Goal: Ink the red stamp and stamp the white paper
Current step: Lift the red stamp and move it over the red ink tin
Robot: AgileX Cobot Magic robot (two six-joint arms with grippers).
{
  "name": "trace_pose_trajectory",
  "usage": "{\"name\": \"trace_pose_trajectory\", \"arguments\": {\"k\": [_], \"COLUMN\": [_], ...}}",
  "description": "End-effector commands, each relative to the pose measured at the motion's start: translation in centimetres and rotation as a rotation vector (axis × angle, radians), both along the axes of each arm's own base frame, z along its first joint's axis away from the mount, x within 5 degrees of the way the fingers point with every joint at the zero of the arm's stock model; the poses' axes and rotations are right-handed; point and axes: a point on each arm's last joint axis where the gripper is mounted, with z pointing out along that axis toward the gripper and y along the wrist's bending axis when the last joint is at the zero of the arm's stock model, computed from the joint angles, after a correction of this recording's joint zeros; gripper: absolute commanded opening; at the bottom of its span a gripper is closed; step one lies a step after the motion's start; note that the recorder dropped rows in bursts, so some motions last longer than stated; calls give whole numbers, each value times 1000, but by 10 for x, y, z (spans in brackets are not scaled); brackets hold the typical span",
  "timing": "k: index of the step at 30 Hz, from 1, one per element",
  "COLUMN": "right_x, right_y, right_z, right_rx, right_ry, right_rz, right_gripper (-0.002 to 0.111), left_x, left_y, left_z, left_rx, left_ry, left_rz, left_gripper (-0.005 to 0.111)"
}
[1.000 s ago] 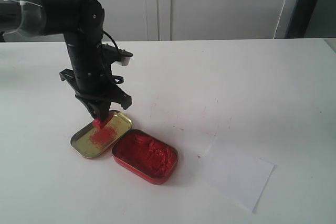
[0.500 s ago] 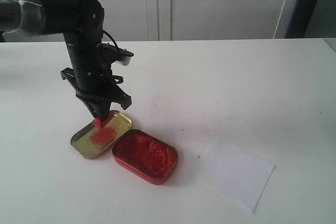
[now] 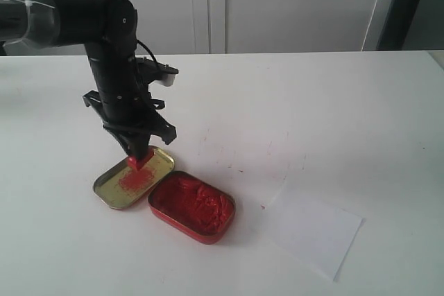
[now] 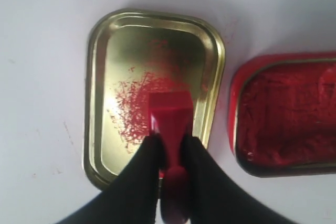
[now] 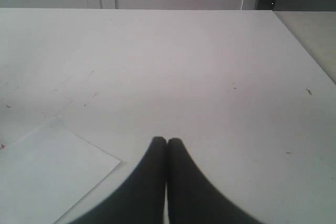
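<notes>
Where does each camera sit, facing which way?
Exterior: raised, looks down over the table; left arm and left hand show.
Left wrist: on left arm, looks down at red stamp and gold lid; fingers show.
Right wrist: on right arm, looks across table; shut right hand shows.
Exterior and right wrist share the white paper.

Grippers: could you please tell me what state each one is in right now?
Left gripper: shut on the red stamp.
Right gripper: shut, holding nothing.
</notes>
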Motion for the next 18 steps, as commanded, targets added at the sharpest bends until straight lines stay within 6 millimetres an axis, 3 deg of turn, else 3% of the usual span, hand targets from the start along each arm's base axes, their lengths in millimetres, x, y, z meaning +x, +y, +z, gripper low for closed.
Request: {"name": "trace_pose_trajectory", "arguments": {"k": [1,18], "right_x": [0,0], "right_y": [0,0], "right_z": [0,0], "right_rx": [-5,-5], "right_ry": [-13,-13], "right_rz": [1,1], "right_gripper": [0,0], "left_x": [-8,-53], "left_y": [-5,-64], "left_z": [5,8], "left_rx": [-42,-29], "left_ry": [52,40], "left_rz": [-53,-451], "left_gripper": [0,0]}}
